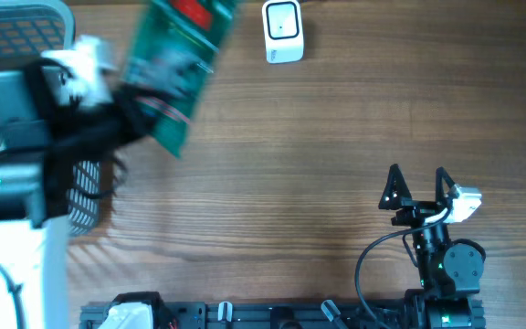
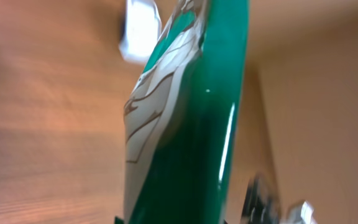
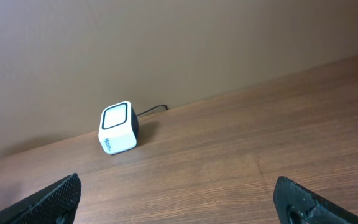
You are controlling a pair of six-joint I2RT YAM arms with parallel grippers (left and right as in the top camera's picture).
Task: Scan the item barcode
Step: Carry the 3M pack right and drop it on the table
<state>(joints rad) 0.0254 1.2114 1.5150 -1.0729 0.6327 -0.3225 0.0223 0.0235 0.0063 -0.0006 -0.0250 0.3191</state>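
Wooden table (image 1: pixel 290 164); packet (image 1: pixel 176 68), scanner (image 3: pixel 118 127) lettering illegible.

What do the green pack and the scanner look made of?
Green pack: glossy plastic film or coated card, judging by the glare streak; which, I can't tell. Scanner: smooth white plastic shell, it seems, with a dark-rimmed window.

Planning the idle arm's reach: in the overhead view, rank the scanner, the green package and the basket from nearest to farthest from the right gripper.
1. Nearest, the white scanner, at the table's far edge, up and left of the right gripper.
2. Next, the green package, farther left along the same edge.
3. Farthest, the mesh basket, in the far left corner.
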